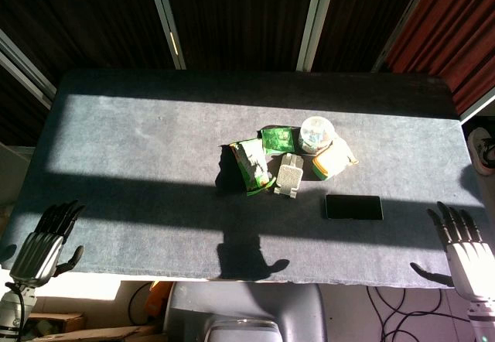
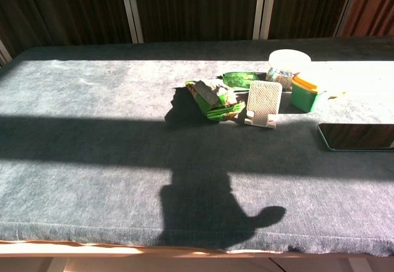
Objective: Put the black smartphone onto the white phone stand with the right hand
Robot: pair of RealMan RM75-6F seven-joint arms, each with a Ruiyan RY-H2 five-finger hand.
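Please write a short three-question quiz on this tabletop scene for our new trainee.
1. True or false: the black smartphone already rests on the white phone stand.
2. Which hand is nearer the smartphone? A) left hand B) right hand
3. Fill in: both hands hold ____.

Key:
1. False; it lies flat on the table, apart from the stand.
2. B.
3. Nothing; the fingers are spread.

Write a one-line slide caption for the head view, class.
Black smartphone lies flat on the grey table right of the white phone stand; both hands, left and right, open at the near edge.
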